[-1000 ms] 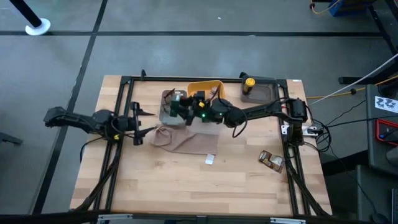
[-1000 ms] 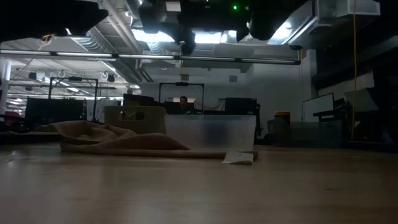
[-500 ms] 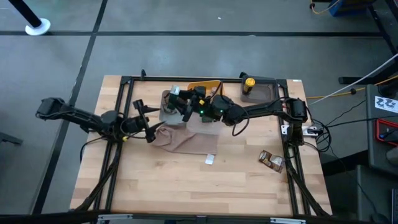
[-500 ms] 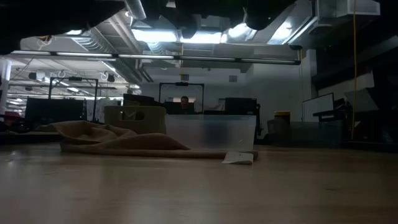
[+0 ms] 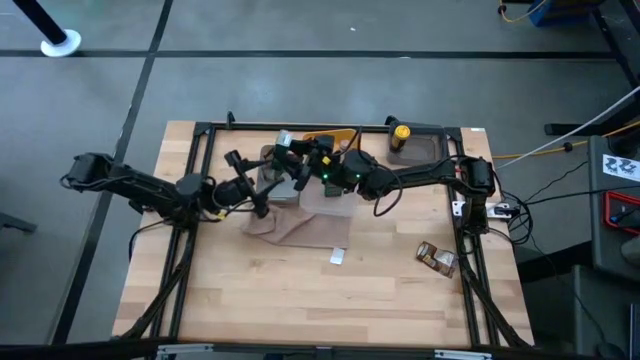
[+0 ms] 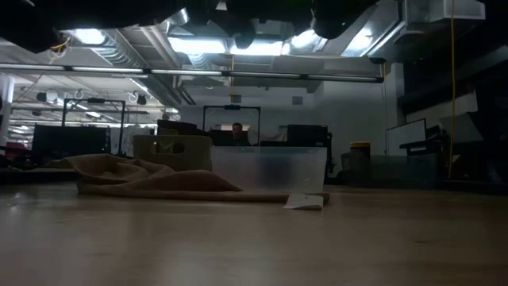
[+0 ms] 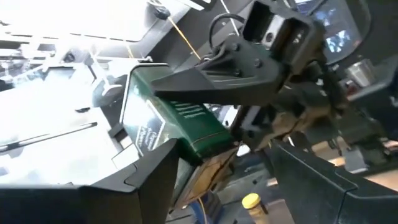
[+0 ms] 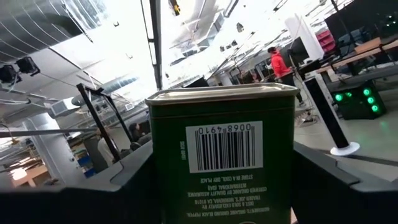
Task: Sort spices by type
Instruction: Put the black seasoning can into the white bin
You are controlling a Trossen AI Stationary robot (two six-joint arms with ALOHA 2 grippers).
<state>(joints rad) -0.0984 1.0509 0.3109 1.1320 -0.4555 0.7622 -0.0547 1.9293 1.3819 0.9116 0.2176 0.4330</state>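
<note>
Right end effector [image 5: 290,168] pinches green tin [image 8: 222,152], long axis upward; left end effector [image 5: 262,185] spread.

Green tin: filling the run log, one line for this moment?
right pincer: shut on green tin | left pincer: open, beside it | handover pending

Box [image 5: 283,140]: held up between right gripper [image 5: 290,150] fingers, above trays at table's far middle.
Left gripper [image 5: 250,180]: just left of box.
Bottle [image 5: 400,132]: in far-right tray [image 5: 428,150].
Cloth [image 5: 305,228]: spread mid-table.
Packets [image 5: 437,258]: laid near right edge.
</note>
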